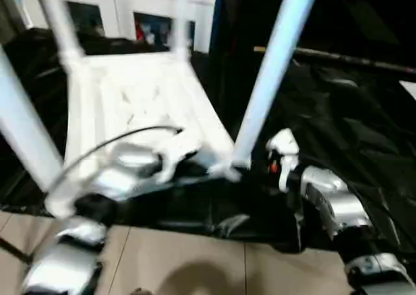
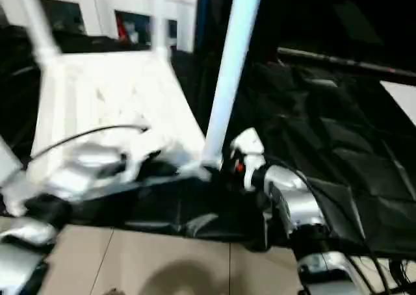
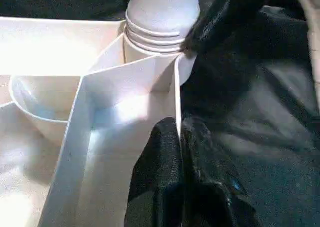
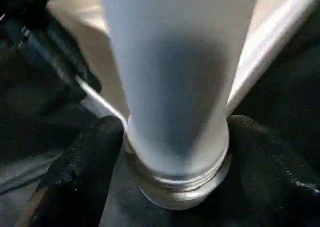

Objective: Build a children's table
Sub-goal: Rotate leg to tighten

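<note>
While upturned, tabletop (image 1: pixel 140 100) carries four legs (image 1: pixel 273 67).

White tabletop (image 1: pixel 140 106) and pale white legs (image 1: pixel 270 74) are showing against glossy black drape (image 1: pixel 351 132); silver forearms (image 1: pixel 328 204) are gleaming, black fingers (image 3: pixel 170 187) contrasting, beige floor (image 1: pixel 188 262) lying below.

Beige tiled floor (image 1: pixel 188 262) in front; black-draped work table (image 1: pixel 351 132); white panelled wall (image 1: pixel 117 6) behind
</note>
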